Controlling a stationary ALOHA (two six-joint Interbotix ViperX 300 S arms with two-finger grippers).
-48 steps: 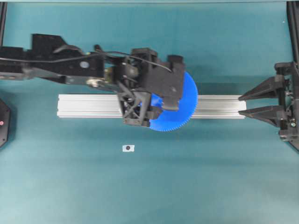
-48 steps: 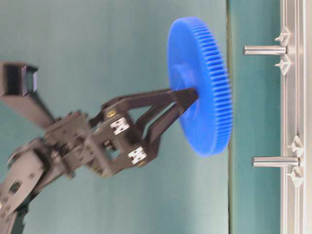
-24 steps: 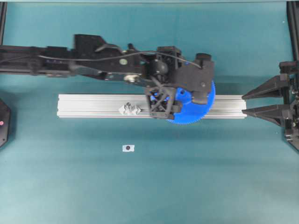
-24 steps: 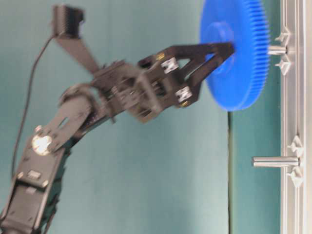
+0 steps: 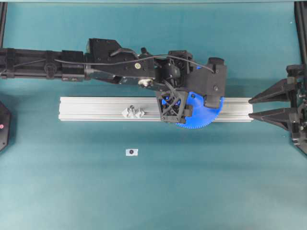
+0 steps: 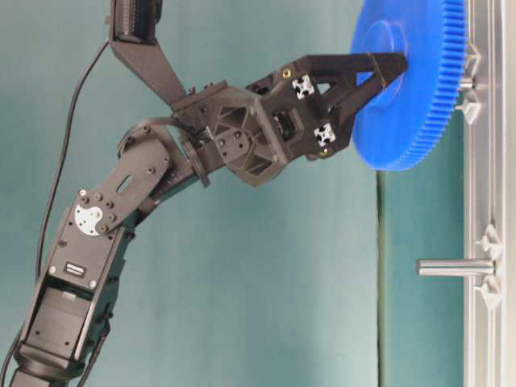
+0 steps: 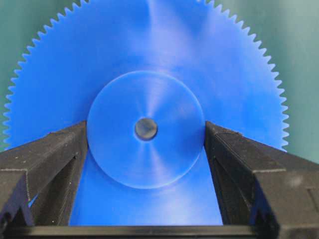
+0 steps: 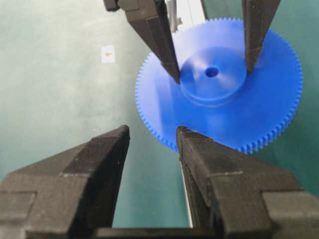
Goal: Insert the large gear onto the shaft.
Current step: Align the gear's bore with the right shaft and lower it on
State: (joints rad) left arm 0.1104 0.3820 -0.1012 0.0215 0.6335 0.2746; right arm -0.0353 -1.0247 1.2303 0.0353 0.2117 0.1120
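The large gear (image 6: 407, 121) is a bright-blue toothed disc held flat over the rail. My left gripper (image 6: 385, 76) is shut on its raised hub, one finger (image 7: 60, 154) on each side. The shaft (image 6: 466, 82) shows only as a short silvery stub between the gear and the rail. In the left wrist view a grey end (image 7: 146, 128) fills the hub's hole. From overhead, the gear (image 5: 204, 115) pokes out under the left gripper (image 5: 192, 103) near the rail's right part. My right gripper (image 5: 249, 108) stands open off the rail's right end, holding nothing.
The aluminium rail (image 5: 91, 108) lies across the teal table. A second upright pin (image 6: 455, 267) with its diamond mounts (image 5: 133, 112) stands bare further left on the rail. A small white tag (image 5: 131, 152) lies in front of the rail.
The left arm carried the gear rightward along the rail, over the right-hand pin and down close to the rail. The right gripper stayed put.
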